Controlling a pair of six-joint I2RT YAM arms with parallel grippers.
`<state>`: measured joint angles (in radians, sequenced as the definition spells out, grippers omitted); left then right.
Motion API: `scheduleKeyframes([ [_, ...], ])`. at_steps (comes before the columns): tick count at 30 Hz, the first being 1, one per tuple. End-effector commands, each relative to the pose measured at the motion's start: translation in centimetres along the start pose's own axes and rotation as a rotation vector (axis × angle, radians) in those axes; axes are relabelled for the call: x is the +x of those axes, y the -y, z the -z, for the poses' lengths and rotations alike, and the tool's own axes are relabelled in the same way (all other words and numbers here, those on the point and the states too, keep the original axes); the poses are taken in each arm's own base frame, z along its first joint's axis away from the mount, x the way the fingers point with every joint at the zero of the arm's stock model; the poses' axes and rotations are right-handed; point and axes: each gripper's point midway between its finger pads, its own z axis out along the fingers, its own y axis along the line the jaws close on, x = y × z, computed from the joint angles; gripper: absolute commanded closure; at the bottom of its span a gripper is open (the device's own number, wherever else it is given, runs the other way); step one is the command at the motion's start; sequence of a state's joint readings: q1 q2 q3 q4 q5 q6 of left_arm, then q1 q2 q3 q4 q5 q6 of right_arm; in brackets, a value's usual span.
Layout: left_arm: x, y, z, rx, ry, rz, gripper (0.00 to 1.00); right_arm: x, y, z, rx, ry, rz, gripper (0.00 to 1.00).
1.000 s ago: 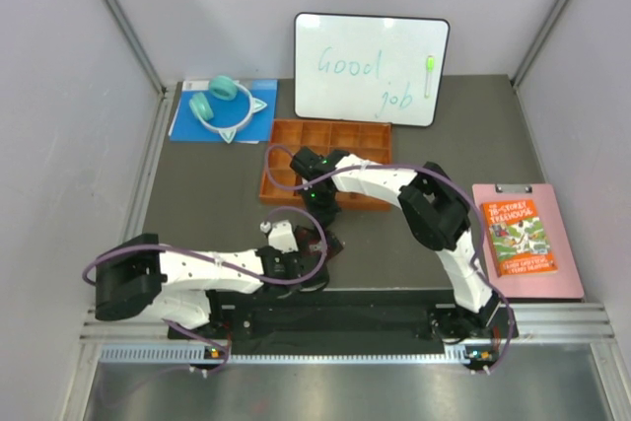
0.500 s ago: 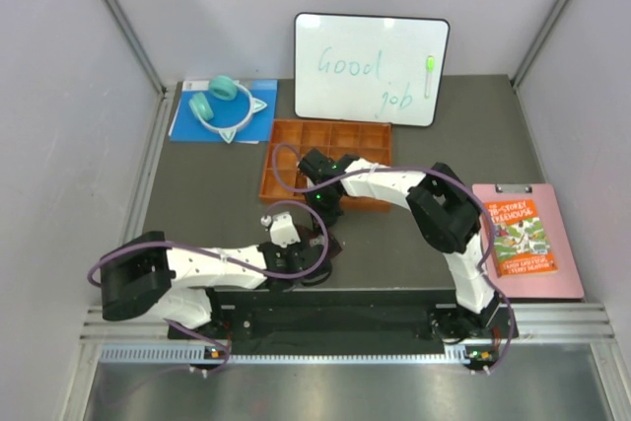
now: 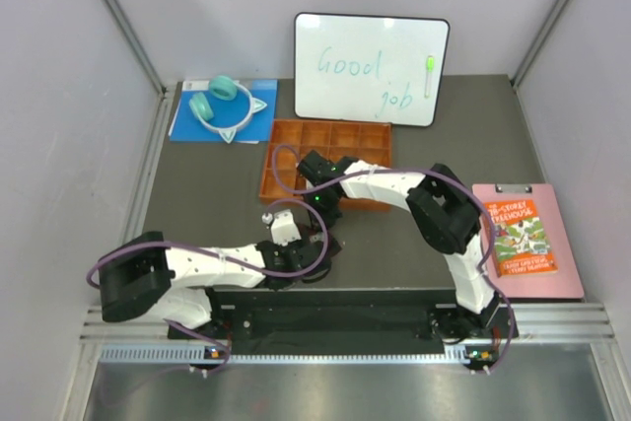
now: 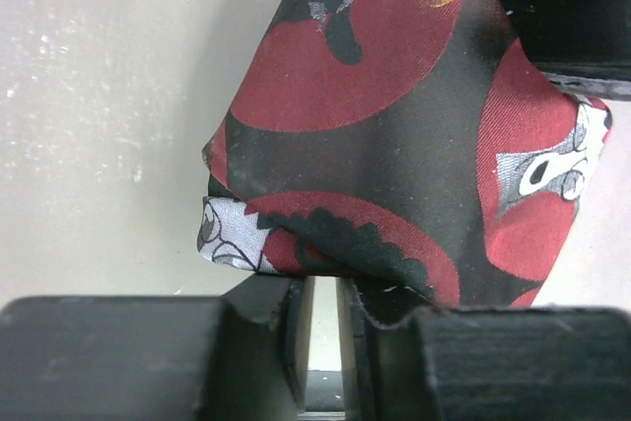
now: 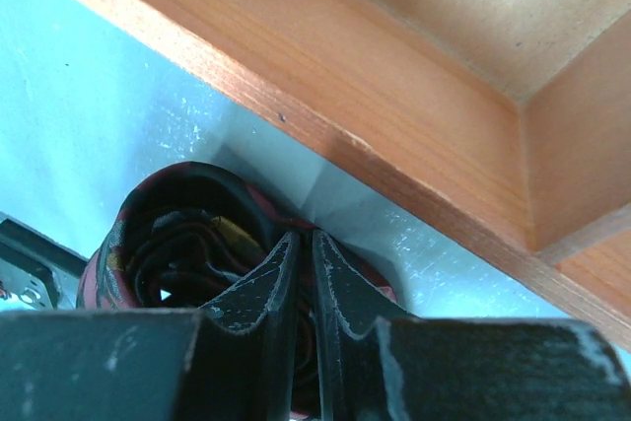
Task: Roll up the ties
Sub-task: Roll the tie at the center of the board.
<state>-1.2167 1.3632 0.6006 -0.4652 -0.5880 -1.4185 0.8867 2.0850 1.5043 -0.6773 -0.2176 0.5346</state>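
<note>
Dark grey table (image 3: 207, 184), pale walls (image 3: 59, 96) on three sides. Right gripper (image 5: 304, 244) pinches coiled tie (image 5: 158, 244) beside orange tray (image 5: 394, 135). Left gripper (image 4: 325, 293) at tie fabric, can't tell if gripping.

Maroon-red tie (image 4: 394, 135) with black pattern, partly rolled into a coil, just beside the orange tray (image 5: 394, 145)

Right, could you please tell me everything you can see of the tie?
The tie is soft woven fabric, dark red discs on black with small white-grey motifs and a gold touch. Part is wound into a loose coil on the table, just outside the wall of the orange tray, with the right gripper pinching its layers. The left gripper is at a folded part.
</note>
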Motion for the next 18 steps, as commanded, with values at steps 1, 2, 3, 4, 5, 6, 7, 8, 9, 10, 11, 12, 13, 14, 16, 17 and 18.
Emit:
scheduleKeyframes([
  [1, 3.0, -3.4, -0.1, -0.065, -0.135, -0.062, 0.77, 2.2, 2.4, -1.6, 0.113, -0.102, 0.008, 0.89],
  [2, 3.2, -3.4, 0.1, -0.055, -0.143, -0.062, 0.76, 1.6, 3.0, -1.1, 0.123, -0.097, -0.007, 0.89],
  [3, 3.5, -3.1, 0.5, -0.038, -0.151, -0.068, 0.74, 1.0, 3.2, -0.8, 0.125, -0.088, -0.001, 0.89],
  [4, 3.4, -2.7, 1.0, -0.009, -0.154, -0.059, 0.72, -0.2, 2.9, -0.1, 0.117, -0.064, 0.003, 0.89],
  [5, 3.5, -2.6, 1.3, 0.002, -0.16, -0.058, 0.7, -1.0, 3.3, 0.4, 0.122, -0.051, -0.005, 0.89],
  [6, 3.6, -2.3, 1.6, 0.018, -0.167, -0.06, 0.67, -1.2, 3.6, 0.9, 0.131, -0.056, -0.002, 0.89],
  [7, 3.7, -2.3, 2.1, 0.025, -0.181, -0.052, 0.66, -2.5, 3.2, 1.7, 0.123, -0.028, 0.002, 0.88],
  [8, 3.7, -2.0, 2.4, 0.032, -0.186, -0.052, 0.65, -2.9, 3.3, 2.1, 0.128, -0.02, 0.004, 0.88],
  [9, 4.0, -1.8, 2.9, 0.042, -0.193, -0.06, 0.65, -3.2, 3.7, 2.7, 0.136, -0.022, 0.003, 0.88],
  [10, 4.1, -2.0, 3.3, 0.034, -0.196, -0.056, 0.64, -4.1, 3.4, 3.3, 0.129, -0.002, 0.007, 0.88],
  [11, 4.5, -1.6, 4.0, 0.05, -0.201, -0.068, 0.63, -4.4, 3.4, 3.7, 0.13, 0.003, 0.008, 0.88],
  [12, 4.6, -1.6, 4.5, 0.049, -0.2, -0.07, 0.62, -4.6, 3.6, 4.1, 0.132, 0.005, 0.005, 0.88],
  [13, 4.7, -1.8, 5.0, 0.034, -0.195, -0.05, 0.6, -5.0, 3.5, 4.5, 0.129, 0.017, 0.009, 0.88],
  [14, 4.4, -1.2, 5.6, 0.05, -0.167, -0.04, 0.59, -5.1, 3.5, 4.6, 0.127, 0.018, 0.008, 0.88],
  [16, 4.8, -0.2, 7.2, 0.102, -0.145, -0.005, 0.47, -5.0, 3.4, 4.8, 0.123, 0.021, 0.012, 0.88],
  [17, 4.7, -0.1, 8.0, 0.126, -0.107, -0.011, 0.42, -4.9, 3.4, 4.7, 0.119, 0.018, 0.013, 0.88],
  [18, 4.4, 0.3, 8.5, 0.154, -0.089, 0.032, 0.38, -4.8, 3.5, 4.6, 0.115, 0.016, 0.01, 0.88],
])
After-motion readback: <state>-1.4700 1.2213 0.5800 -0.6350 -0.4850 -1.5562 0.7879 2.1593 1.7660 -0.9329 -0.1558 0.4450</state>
